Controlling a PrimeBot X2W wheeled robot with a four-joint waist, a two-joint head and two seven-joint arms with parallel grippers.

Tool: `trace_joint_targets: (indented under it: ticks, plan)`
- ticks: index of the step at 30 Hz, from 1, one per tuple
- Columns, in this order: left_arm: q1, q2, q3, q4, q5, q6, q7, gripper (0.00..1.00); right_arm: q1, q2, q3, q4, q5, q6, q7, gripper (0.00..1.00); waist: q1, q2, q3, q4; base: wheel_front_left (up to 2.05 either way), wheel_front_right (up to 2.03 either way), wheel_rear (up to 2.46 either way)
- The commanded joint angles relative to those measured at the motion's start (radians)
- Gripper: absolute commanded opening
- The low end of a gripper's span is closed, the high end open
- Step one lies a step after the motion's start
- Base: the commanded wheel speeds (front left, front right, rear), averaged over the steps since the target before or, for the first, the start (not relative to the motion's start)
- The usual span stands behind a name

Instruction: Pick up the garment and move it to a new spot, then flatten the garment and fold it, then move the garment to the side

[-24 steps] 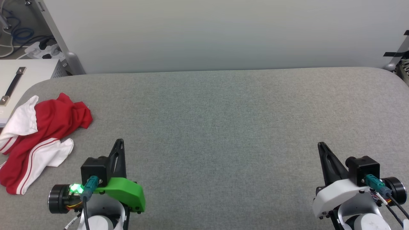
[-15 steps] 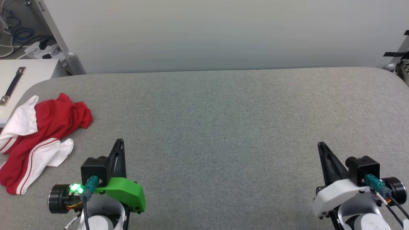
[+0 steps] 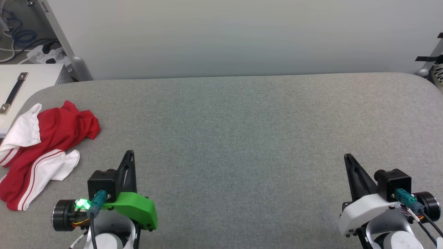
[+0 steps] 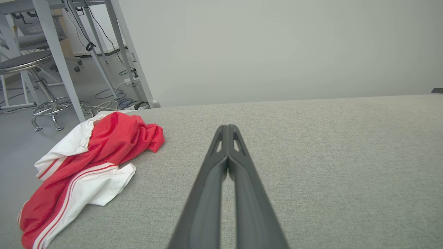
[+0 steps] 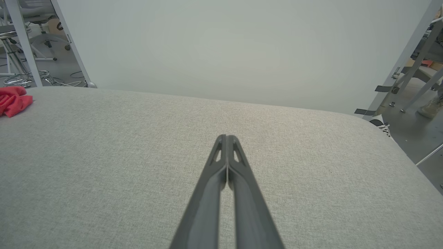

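Garment point(image 3: 45, 152): red and white, crumpled in a heap at the far left edge of the grey padded table point(image 3: 242, 138), partly cut off by the head view's left border. Folds hide its front, so no print is legible. Left gripper point(image 3: 129, 153): fingers pressed together, holding nothing, just right of the heap and not touching it. Right gripper point(image 3: 347, 157): fingers likewise pressed together, empty, well apart at the table's right. Pale case point(image 3: 20, 86) with a dark strap beyond the left corner, cut off; its inside is not visible.

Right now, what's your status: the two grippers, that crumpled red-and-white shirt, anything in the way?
Left gripper shut, empty. Right gripper shut, empty. Crumpled red-and-white jersey shirt untouched at grey fabric table's left edge. Nothing between it and left gripper.
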Motion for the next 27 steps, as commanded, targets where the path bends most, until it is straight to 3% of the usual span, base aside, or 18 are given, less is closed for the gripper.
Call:
trace_joint_targets:
  ticks: [1,7,8,27]
  plan:
    - [0.016,-0.006,-0.001,-0.002,0.01,0.004,-0.001,0.0,0.007,0.002,0.001,-0.004,-0.005,-0.001,0.003,0.0,0.0,0.0,0.0,0.0,0.0,0.0,0.0]
    - [0.016,-0.006,-0.001,-0.002,0.01,0.004,-0.001,0.0,0.007,0.002,0.001,-0.004,-0.005,-0.001,0.003,0.0,0.0,0.0,0.0,0.0,0.0,0.0,0.0]
    - [0.0,0.0,0.0,0.0,0.0,0.0,0.0,1.0,0.0,0.0,0.0,0.0,0.0,0.0,0.0,1.0,0.0,0.0,0.0,0.0,0.0,0.0,0.0]
    - [0.0,0.0,-0.011,0.021,-0.03,0.004,-0.033,1.0,-0.003,0.0,-0.018,0.016,0.018,0.0,-0.032,1.0,0.0,0.0,0.002,-0.001,0.0,0.0,0.0]
